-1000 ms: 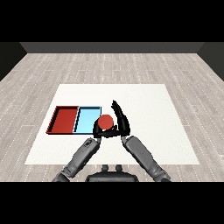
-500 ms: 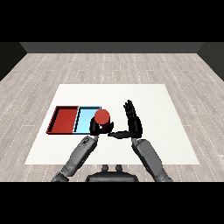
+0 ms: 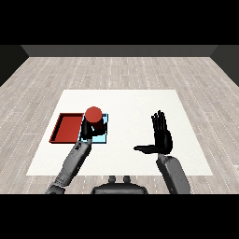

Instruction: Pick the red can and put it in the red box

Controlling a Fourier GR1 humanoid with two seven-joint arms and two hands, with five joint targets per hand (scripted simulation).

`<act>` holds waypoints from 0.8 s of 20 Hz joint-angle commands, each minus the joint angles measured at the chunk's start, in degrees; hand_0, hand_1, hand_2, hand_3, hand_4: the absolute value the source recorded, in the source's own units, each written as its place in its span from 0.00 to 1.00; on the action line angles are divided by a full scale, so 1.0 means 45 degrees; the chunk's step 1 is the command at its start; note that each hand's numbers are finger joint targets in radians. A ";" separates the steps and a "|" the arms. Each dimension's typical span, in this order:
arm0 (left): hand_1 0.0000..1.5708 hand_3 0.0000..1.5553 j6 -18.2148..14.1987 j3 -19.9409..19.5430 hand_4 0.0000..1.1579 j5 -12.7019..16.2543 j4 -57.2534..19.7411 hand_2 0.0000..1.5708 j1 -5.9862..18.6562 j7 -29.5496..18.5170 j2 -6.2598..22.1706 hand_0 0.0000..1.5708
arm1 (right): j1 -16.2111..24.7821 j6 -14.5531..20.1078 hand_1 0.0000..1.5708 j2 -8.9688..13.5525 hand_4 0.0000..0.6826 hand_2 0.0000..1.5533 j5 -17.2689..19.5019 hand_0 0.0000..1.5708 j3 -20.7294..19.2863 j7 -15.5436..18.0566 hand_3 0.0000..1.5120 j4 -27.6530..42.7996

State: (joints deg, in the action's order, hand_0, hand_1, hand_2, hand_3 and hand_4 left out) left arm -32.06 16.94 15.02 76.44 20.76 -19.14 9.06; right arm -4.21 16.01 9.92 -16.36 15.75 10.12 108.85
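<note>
White worktop (image 3: 130, 100) carries two trays side by side at about 9 o'clock of its middle: one red tray (image 3: 66, 128), one light blue tray (image 3: 103, 135) just to its right, touching along one edge. Two forearms in view, one robot hand each. Left robot hand (image 3: 88, 130) is curled round the one red can (image 3: 94, 117) and has it held upright; can sits over the light blue tray, just beside the red tray's right rim, not in the red one yet. Can't tell whether the can's base is touching the blue tray or held above it. Right robot hand (image 3: 162, 137) holds nothing, fingers straight and pointing to 12 o'clock, thumb stuck out toward 9 o'clock, well apart from the trays at about 4 o'clock of the worktop's middle. Step in hand, by my read: carry to the red tray. Doing it well: keep the can upright, lift clear of the shared rims, move toward 9 o'clock until the can is over the bare red floor, lower, then uncurl. Leave the right arm parked out of the path.
</note>
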 commanded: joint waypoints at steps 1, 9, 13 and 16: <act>1.00 0.96 -0.0009 -0.0809 0.97 0.0007 0.0158 1.00 -0.0027 0.0833 0.0755 1.00 | 0.2230 -0.0590 0.00 0.0326 0.00 0.00 -0.0261 0.00 -0.0332 0.0945 0.00 0.0178; 1.00 0.94 0.0707 -0.1920 0.97 -0.1236 -0.2654 0.98 0.0869 0.2035 0.3855 1.00 | 0.2452 -0.1714 0.00 0.0923 0.00 0.00 -0.1620 0.00 -0.1969 0.0939 0.00 -0.0327; 1.00 0.97 0.1078 -0.2201 0.93 -0.1611 -0.5466 0.99 0.1066 0.2519 0.4627 1.00 | 0.1734 -0.0775 0.00 0.0168 0.00 0.00 -0.0793 0.00 -0.1377 0.0808 0.00 -0.0991; 1.00 0.95 0.1854 -0.2466 0.91 -0.1668 -0.7620 0.99 0.1206 0.2332 0.5070 1.00 | 0.1531 -0.1328 0.00 0.0415 0.00 0.00 -0.0884 0.00 -0.1855 0.1380 0.00 -0.1962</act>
State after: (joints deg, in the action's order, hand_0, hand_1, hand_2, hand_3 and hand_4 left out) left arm -25.85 7.01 9.13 52.91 24.19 -9.71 28.78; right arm 3.30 10.43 12.00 -20.90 8.00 15.08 102.95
